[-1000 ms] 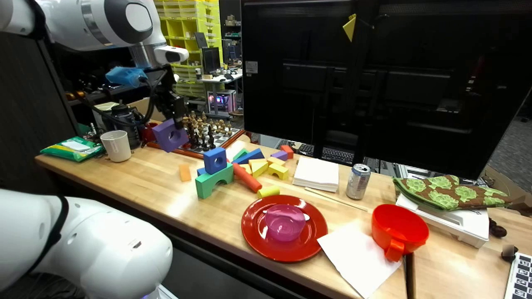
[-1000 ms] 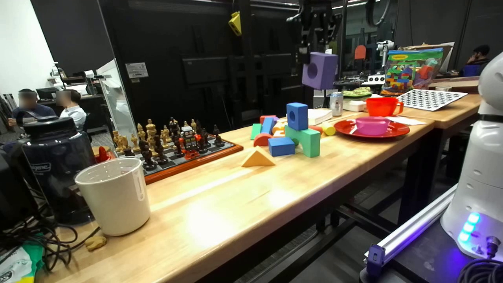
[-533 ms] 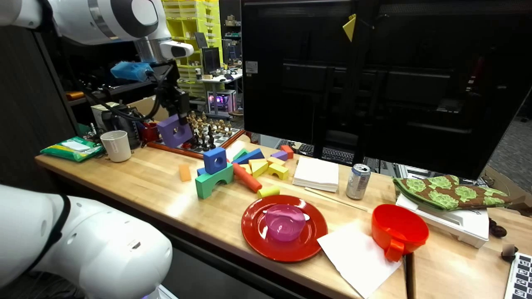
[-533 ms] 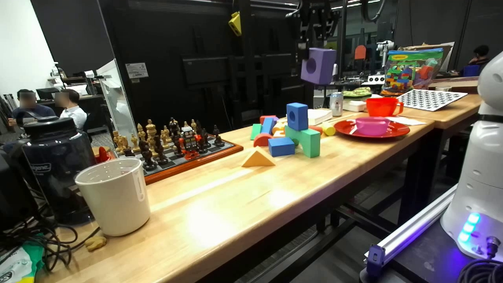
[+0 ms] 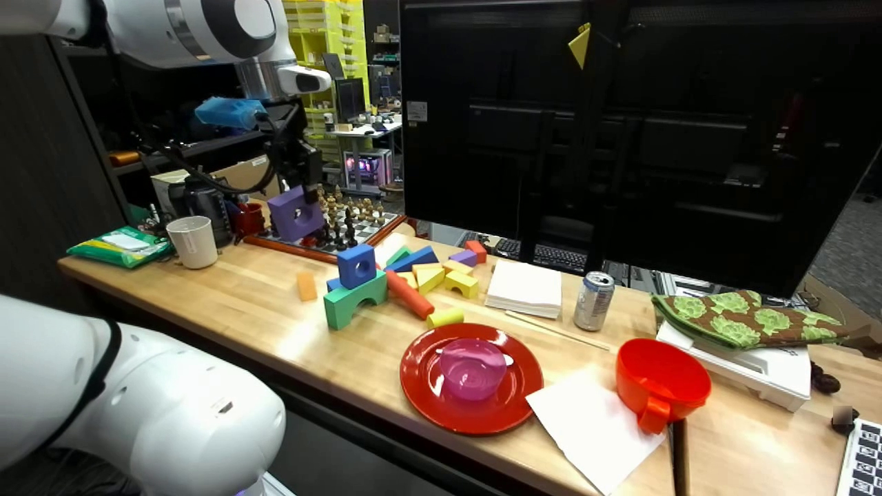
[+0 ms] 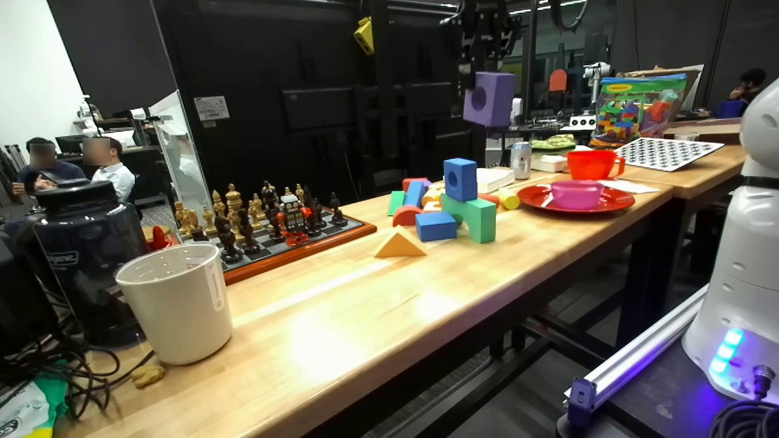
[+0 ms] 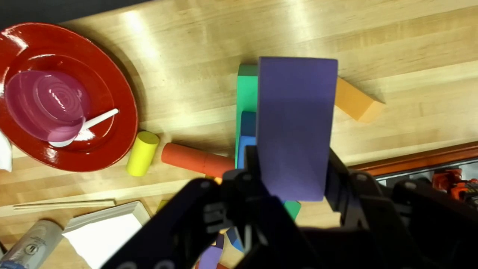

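In an exterior view the purple block [image 5: 284, 215] has slid right and a touch higher over the last second, the gripper [image 7: 293, 168] travelling with it. I've got the jaws clenched on it, pinching across its thickness, its longer side running straight out from them in the wrist view. Now the relation that counts: it hangs in the air, above and well apart from the blue block [image 6: 467, 180] on the green arch [image 6: 481, 220], overlapping both as the wrist looks down; whether it's squarely over them, I can't tell. Below, the table [image 6: 389, 292], pale wood, carries the wedge [image 6: 400, 244] left of the arch, the chessboard [image 6: 304, 250] beyond that, the plate [image 5: 420, 393] to the right. Black screens [image 5: 496, 138] stand along the far side.
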`<state>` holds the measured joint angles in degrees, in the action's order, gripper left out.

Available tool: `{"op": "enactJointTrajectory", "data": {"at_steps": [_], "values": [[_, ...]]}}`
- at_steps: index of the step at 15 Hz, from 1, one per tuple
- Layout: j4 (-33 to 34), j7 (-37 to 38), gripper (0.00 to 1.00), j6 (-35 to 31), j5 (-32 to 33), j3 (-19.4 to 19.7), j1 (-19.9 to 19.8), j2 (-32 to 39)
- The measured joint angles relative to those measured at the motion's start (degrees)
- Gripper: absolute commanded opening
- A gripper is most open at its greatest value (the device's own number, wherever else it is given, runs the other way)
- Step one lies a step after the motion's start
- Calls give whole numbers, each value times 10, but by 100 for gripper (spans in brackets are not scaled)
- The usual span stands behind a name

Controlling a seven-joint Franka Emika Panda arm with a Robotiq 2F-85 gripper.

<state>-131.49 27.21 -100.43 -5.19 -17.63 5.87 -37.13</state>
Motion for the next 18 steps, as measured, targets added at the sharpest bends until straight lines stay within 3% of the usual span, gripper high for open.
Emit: {"op": "enactJointTrajectory", "data": {"at_steps": [18], "values": [[72,-34,16,-5,25,28,-1,95]]}}
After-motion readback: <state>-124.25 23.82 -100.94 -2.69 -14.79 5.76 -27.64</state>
